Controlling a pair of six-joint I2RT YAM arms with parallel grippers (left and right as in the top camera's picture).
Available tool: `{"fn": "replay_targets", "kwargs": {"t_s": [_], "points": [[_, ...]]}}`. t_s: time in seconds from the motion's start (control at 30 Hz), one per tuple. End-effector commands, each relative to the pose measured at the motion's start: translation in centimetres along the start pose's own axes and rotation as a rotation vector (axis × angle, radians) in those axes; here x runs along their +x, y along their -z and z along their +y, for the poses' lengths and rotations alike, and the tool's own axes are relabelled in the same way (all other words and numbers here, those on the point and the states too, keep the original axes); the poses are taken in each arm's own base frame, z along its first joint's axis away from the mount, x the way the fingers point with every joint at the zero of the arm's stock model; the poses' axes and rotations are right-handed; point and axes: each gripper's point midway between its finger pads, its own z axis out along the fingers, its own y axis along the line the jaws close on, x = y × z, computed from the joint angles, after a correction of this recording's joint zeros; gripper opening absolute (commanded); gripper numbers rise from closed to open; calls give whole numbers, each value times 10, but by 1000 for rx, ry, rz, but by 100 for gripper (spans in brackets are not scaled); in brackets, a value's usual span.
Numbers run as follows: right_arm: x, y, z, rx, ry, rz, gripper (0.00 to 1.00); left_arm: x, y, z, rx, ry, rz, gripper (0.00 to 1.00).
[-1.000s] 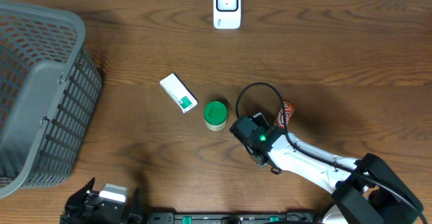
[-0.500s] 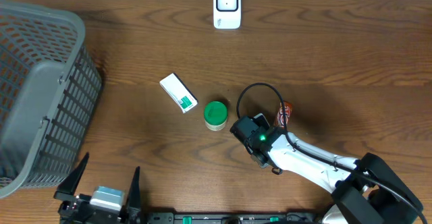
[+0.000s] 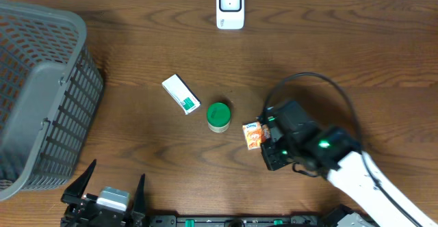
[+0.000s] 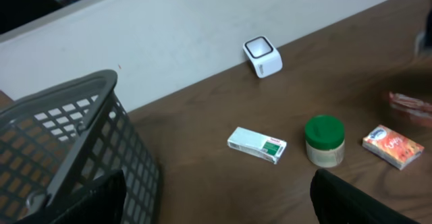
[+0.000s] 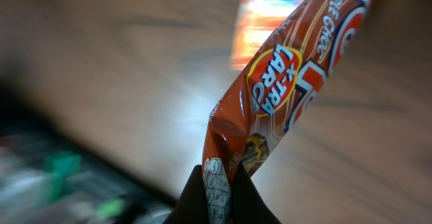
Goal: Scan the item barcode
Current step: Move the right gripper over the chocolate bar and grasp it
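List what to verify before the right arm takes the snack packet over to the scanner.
1. Grip: right fingers shut on the end seam of the snack packet: ok.
2. Barcode turned toward the scanner: cannot tell; no barcode shows.
3. Way to the scanner: looks ok; green-lidded jar and orange box lie left of it.
4. Left fingers open at the near edge, out of the way: ok.
5. Packet clear of the table: cannot tell.
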Motion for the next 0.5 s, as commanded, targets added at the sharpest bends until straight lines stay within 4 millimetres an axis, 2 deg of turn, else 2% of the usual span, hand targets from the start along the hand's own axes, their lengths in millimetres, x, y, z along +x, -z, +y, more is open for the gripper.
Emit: {"fn": "replay_targets", "kwargs": {"t_s": [0.0, 0.07, 0.23, 0.47], "points": [[0, 37, 60, -486, 13, 5, 1, 1, 3, -4, 12, 0, 0, 86], [-8, 48, 64, -597, 9, -24, 1, 2, 3, -4, 13, 0, 2, 86], [-29, 44, 39, -663, -26, -68, 1, 4, 3, -5, 16, 3, 10, 86], [-45, 2, 0, -743, -67, -28, 1, 7, 3, -6, 22, 7, 25, 86]]}}
